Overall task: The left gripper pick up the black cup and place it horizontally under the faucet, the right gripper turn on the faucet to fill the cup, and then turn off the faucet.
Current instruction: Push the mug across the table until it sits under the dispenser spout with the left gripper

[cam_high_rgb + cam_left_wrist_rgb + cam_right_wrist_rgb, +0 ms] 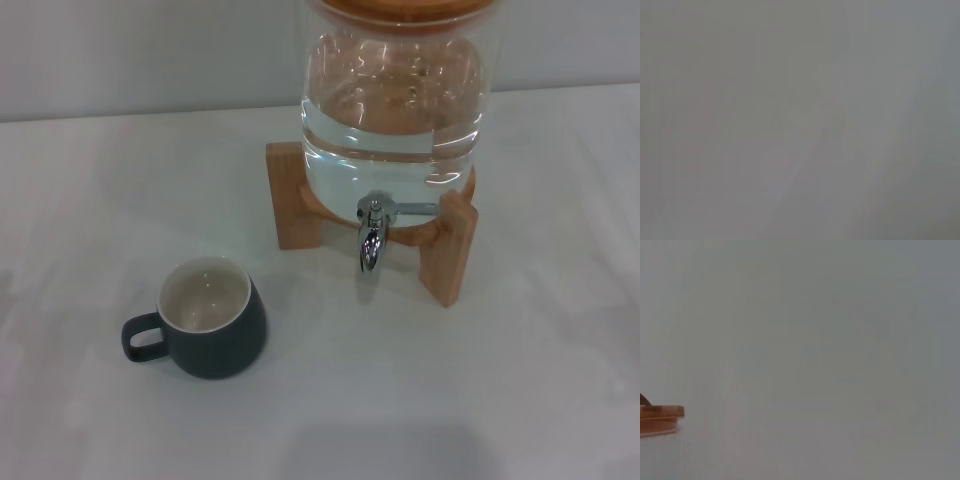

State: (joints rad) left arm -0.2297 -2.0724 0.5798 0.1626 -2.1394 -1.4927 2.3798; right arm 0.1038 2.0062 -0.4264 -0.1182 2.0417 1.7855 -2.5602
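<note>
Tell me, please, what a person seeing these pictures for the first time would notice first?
The big glass jar of clear water stands at the back of the white table on a wooden stand, with the chrome faucet at its front. The black cup sits upright nearer the robot and to the faucet's left, not under the spout. No claw appears in any view.

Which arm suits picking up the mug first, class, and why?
Left, probably. The black cup stands upright on the robot's left of the faucet, its handle pointing left. Neither tool is in view, so this rests on layout alone.
</note>
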